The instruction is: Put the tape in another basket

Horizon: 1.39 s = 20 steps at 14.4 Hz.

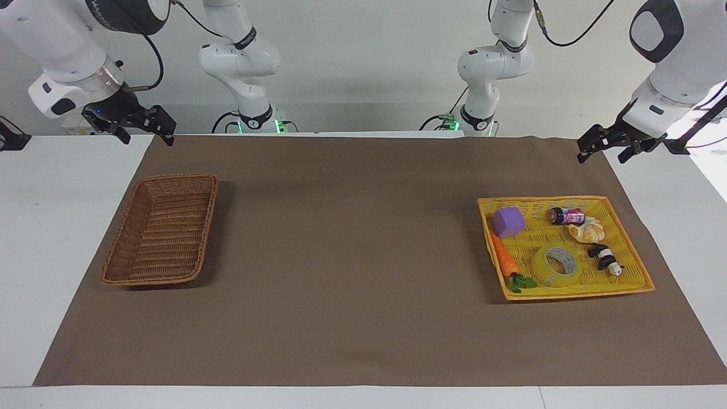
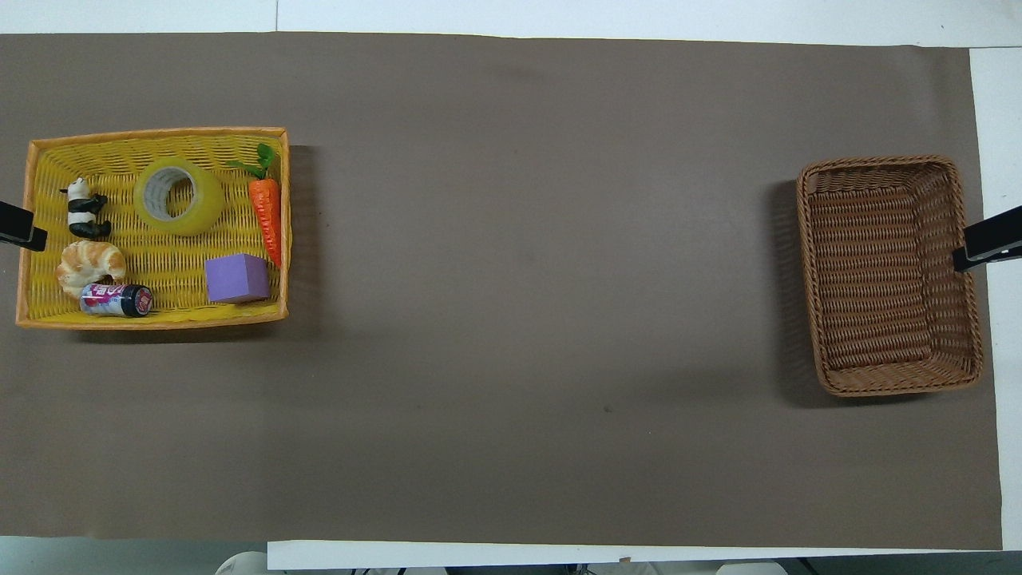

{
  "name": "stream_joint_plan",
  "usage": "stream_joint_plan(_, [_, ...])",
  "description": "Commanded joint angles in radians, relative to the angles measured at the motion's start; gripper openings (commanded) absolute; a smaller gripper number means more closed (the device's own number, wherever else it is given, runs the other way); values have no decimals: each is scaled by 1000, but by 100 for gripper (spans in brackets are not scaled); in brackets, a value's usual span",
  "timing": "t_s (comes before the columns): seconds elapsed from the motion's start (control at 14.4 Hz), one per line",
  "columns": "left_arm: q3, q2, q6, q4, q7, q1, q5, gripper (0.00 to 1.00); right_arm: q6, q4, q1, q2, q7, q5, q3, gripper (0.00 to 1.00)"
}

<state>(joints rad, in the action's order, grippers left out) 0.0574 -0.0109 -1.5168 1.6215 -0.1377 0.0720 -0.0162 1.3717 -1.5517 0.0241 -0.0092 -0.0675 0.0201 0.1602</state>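
Observation:
The tape (image 1: pixel 542 270) lies flat in a shallow yellow tray (image 1: pixel 539 200) at the left arm's end of the table; it also shows in the overhead view (image 2: pixel 207 206). The brown wicker basket (image 1: pixel 159 227) stands empty at the right arm's end, also seen in the overhead view (image 2: pixel 886 271). My left gripper (image 1: pixel 601 154) is open and empty, raised over the mat's corner by the tray, nearer the robots than the tape. My right gripper (image 1: pixel 145 133) is open and empty, raised over the mat's corner near the basket.
In the yellow tray with the tape lie a purple cube (image 1: pixel 507 221), a toy carrot (image 1: pixel 504 261), a croissant (image 1: pixel 588 230), a small can (image 1: pixel 567 216) and a panda figure (image 1: pixel 606 259). A brown mat (image 1: pixel 352 238) covers the table between the tray and the basket.

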Motion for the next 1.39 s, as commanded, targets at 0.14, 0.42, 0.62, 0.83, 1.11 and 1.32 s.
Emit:
stream_joint_plan(0.14, [2, -9, 1, 11, 12, 6, -4, 100, 3, -24, -9, -20, -17, 1, -11, 100])
stream_joint_plan(0.42, [2, -9, -11, 15, 10, 6, -5, 100, 3, -24, -9, -20, -17, 1, -10, 100])
stream_joint_plan(0.62, [2, -11, -219, 105, 3, 51, -4, 100, 3, -24, -9, -20, -17, 1, -10, 100])
stream_joint_plan(0.83, [2, 99, -394, 153, 1, 55, -5, 100, 3, -24, -9, -20, -17, 1, -11, 100])
stream_joint_plan(1.11, [2, 226, -568, 185, 9, 57, -5, 92, 3, -24, -9, -20, -17, 1, -10, 100])
stream_joint_plan(1.32, [1, 262, -635, 216, 18, 63, -4, 79, 3, -24, -9, -20, -17, 1, -11, 100])
